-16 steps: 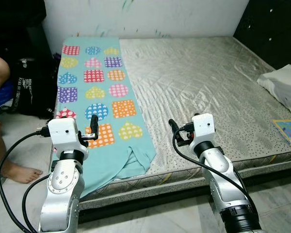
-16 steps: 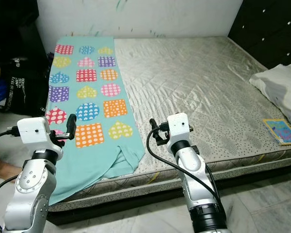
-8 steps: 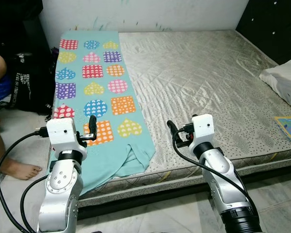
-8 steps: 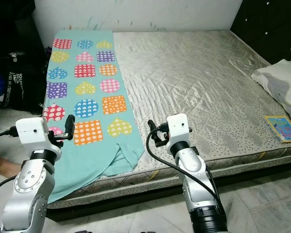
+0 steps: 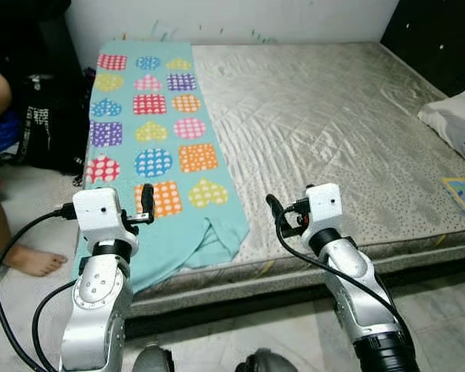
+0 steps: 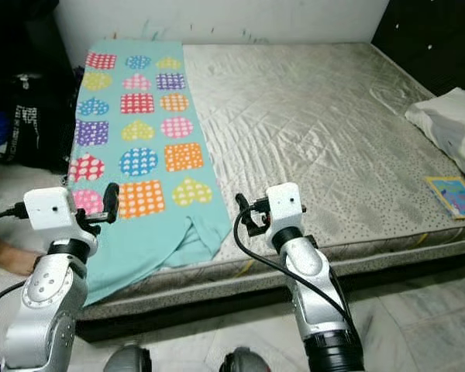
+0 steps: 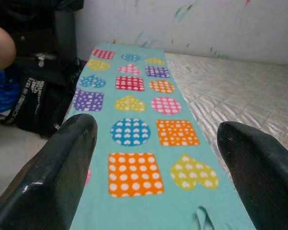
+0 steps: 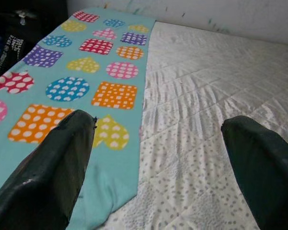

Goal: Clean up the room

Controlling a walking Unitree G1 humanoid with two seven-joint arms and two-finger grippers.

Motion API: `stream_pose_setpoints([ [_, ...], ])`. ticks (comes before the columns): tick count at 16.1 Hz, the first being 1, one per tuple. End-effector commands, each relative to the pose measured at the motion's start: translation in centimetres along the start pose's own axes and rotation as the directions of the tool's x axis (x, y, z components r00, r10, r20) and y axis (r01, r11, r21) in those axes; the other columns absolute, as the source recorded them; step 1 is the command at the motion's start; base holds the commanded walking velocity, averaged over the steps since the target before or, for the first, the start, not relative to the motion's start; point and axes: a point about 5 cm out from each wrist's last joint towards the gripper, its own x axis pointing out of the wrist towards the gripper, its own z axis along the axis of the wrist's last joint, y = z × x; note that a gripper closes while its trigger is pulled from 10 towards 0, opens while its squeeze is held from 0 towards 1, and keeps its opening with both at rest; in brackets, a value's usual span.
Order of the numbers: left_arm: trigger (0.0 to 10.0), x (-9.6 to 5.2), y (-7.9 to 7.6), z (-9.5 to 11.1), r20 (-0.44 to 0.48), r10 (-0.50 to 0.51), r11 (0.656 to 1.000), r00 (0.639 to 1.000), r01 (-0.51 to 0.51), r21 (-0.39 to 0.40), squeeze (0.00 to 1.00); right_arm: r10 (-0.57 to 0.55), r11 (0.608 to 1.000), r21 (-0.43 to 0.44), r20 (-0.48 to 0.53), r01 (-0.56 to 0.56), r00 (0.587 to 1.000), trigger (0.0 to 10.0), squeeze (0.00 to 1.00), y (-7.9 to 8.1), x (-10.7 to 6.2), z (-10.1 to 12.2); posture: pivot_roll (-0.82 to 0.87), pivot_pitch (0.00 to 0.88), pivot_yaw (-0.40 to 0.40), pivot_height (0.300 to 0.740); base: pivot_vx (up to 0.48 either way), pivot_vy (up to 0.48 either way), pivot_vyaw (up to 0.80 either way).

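Since a second earlier the camera had tilted down, bringing two rounded grey shapes into the bottom edge; both arms kept their pose. At lower left the left gripper (image 5: 146, 203) hung spread and empty over the near end of the teal blanket (image 5: 151, 143), whose long axis ran up the frame's left. The right gripper (image 5: 274, 211), lower centre, also spread, stood farther right over the bare mattress (image 5: 333, 116).
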Motion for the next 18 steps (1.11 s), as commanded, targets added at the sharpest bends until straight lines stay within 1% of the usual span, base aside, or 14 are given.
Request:
stream_pose_setpoints([
  [1, 10.0, -0.05, 0.09, 0.25, 0.005, 0.011, 1.000, 1.000, -0.011, 0.002, 0.00, 0.005, 1.000, 0.000, 0.002, -0.005, 1.000, 10.0, 0.00, -0.08, -0.13, 0.17, 0.04, 0.122, -0.069, 0.660, 0.000, 0.000, 0.00],
  [3, 10.0, -0.01, 0.37, 0.29, 0.007, 0.032, 0.999, 0.999, -0.032, -0.004, 0.00, 0.015, 1.000, -0.003, 0.003, -0.015, 1.000, 10.0, 0.00, -0.01, -0.08, 0.21, 0.04, 0.122, -0.069, 0.660, 0.000, 0.000, 0.00],
  [7, 10.0, 0.01, 0.50, 0.28, 0.009, 0.040, 0.999, 0.999, -0.039, -0.005, 0.00, 0.030, 1.000, -0.006, 0.003, -0.030, 1.000, 10.0, 0.00, 0.11, -0.02, 0.17, 0.05, 0.113, -0.074, 0.656, 0.000, 0.000, 0.00],
  [15, 10.0, 0.09, 0.60, 0.38, 0.015, 0.056, 0.998, 0.998, -0.056, -0.004, 0.00, 0.049, 0.999, -0.010, 0.000, -0.049, 0.999, 10.0, 0.00, 0.26, 0.10, 0.15, 0.05, 0.111, -0.076, 0.577, 0.000, 0.000, 0.00],
  [17, 10.0, 0.07, 0.64, 0.38, 0.015, 0.060, 0.998, 0.998, -0.060, -0.006, 0.00, 0.053, 0.999, -0.012, -0.002, -0.053, 0.999, 10.0, 0.00, 0.31, 0.14, 0.09, 0.05, 0.114, -0.077, 0.548, 0.000, 0.000, 0.00],
  [18, 10.0, 0.08, 0.64, 0.40, 0.015, 0.060, 0.998, 0.998, -0.060, -0.006, 0.00, 0.056, 0.998, -0.012, -0.003, -0.056, 0.998, 10.0, 0.00, 0.36, 0.15, 0.08, 0.05, 0.117, -0.077, 0.548, 0.000, 0.000, 0.00],
])
